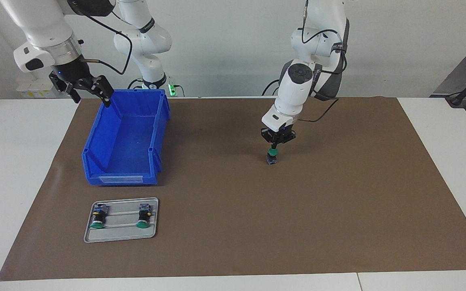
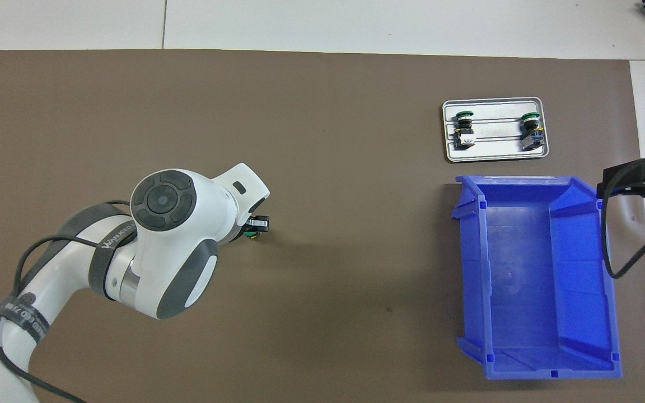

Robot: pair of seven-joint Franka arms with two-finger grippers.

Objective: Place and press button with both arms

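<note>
Green-capped and stubby, the small black-bodied push-button (image 1: 272, 156) hangs upright above the brown paper mat (image 1: 338, 210) that covers the middle of the white table (image 1: 14, 161), cap up, its long axis vertical. The left claw (image 1: 274, 148) points straight down directly over it, fingertips closed together and resting at the green cap, so it looks to be carrying the button rather than pressing the cap. In the overhead view the left arm's wrist hides nearly all of this; only a sliver of green shows beside the claw (image 2: 253, 229). The button hangs toward the left arm's end of the mat, well apart from everything else, so the left arm is by far the nearer one.

The right claw (image 1: 89, 89) waits with its fingers spread wide and empty, raised over the rim of the blue plastic storage bin (image 1: 126, 161) at the end farthest from the robots. That bin is open-topped and holds nothing. Farther from the robots than the bin, just beside it, a shallow grey metal tray (image 1: 121, 236) holds two more green-capped buttons (image 1: 98, 217) (image 1: 144, 216), lying on their sides with caps pointing away from the robots, one at each end of the tray.
</note>
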